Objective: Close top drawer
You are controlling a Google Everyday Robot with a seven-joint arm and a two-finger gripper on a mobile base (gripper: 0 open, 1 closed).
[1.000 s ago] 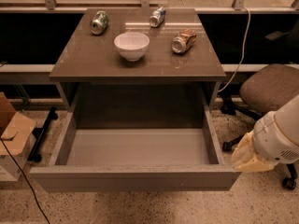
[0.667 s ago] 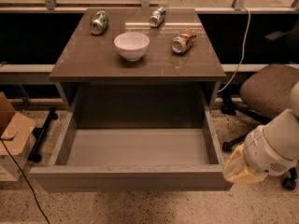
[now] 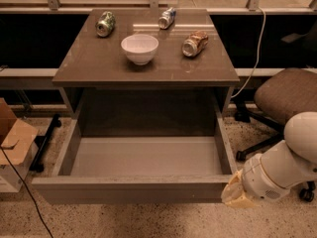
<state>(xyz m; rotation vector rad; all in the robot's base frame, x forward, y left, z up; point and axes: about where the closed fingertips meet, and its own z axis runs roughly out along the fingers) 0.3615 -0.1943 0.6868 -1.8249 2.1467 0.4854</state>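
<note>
Top drawer [image 3: 143, 157] stands pulled far out from under the tabletop [image 3: 99, 66], its pale grey floor in full view and its flat front toward 6 o'clock. My hand [image 3: 234, 195] sits low, at about 4 o'clock from the drawer's middle, right by the right-hand corner of that front. I cannot tell whether it touches the corner, but the hand is together. My white arm [image 3: 282, 167] runs off from it toward 3 o'clock.

On the tabletop a white bowl [image 3: 139, 47] sits upright, with three cans lying on their sides around it: a green can [image 3: 105, 24] at 10 o'clock, a blue can [image 3: 167, 18] at 1 o'clock and a brown can [image 3: 194, 43] at 3 o'clock. An office chair [image 3: 290, 93] stands at 3 o'clock from the cabinet, and a cardboard box [image 3: 15, 140] at 9 o'clock.
</note>
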